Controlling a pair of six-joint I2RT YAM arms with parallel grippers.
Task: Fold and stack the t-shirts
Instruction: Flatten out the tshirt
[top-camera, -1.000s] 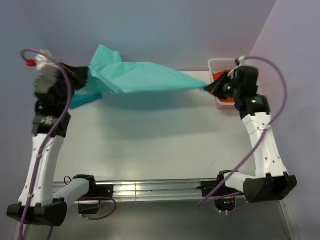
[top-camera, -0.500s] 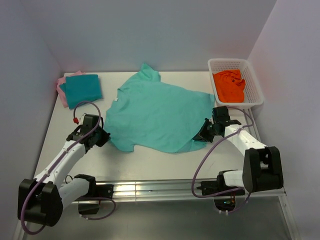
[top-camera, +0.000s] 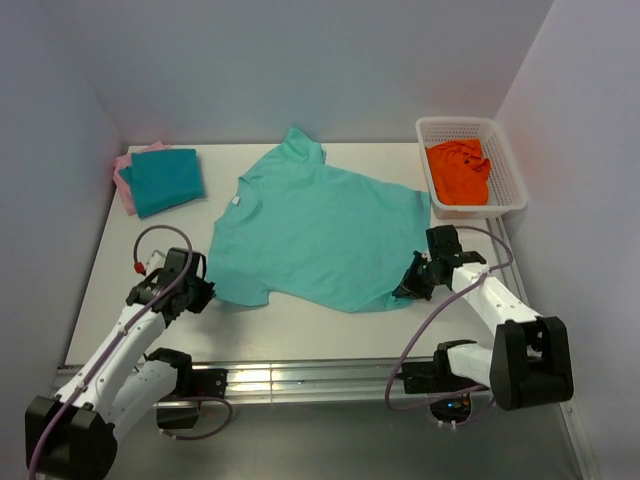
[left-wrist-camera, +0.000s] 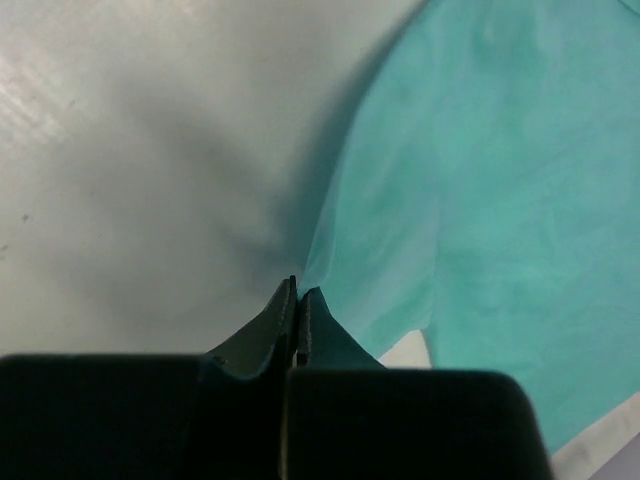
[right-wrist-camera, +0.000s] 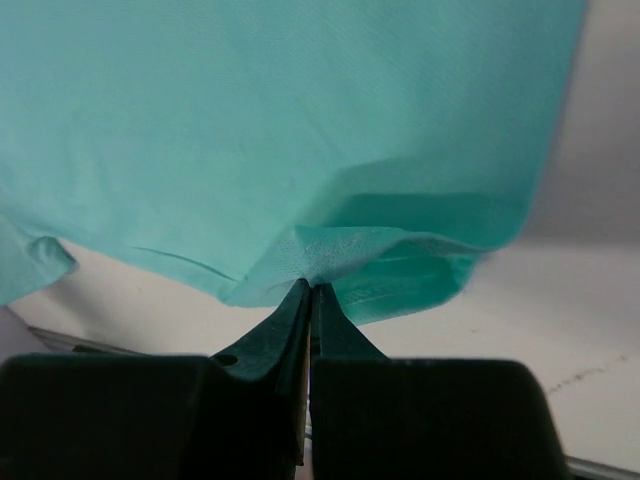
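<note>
The mint-green t-shirt (top-camera: 315, 235) lies spread flat in the middle of the table, collar toward the left. My left gripper (top-camera: 207, 291) is shut on its near left corner, which the left wrist view shows pinched at the fingertips (left-wrist-camera: 300, 290). My right gripper (top-camera: 409, 287) is shut on its near right corner, bunched at the fingertips in the right wrist view (right-wrist-camera: 310, 285). A folded teal t-shirt (top-camera: 165, 180) lies on a folded pink t-shirt (top-camera: 124, 183) at the back left.
A white basket (top-camera: 505, 165) holding an orange cloth (top-camera: 458, 172) stands at the back right. Walls close in the back and both sides. A metal rail (top-camera: 300, 378) runs along the near edge.
One second ago both arms held the mint shirt stretched in the air. They have lowered it onto the table and drawn its near edge toward the front, still gripping both corners.
</note>
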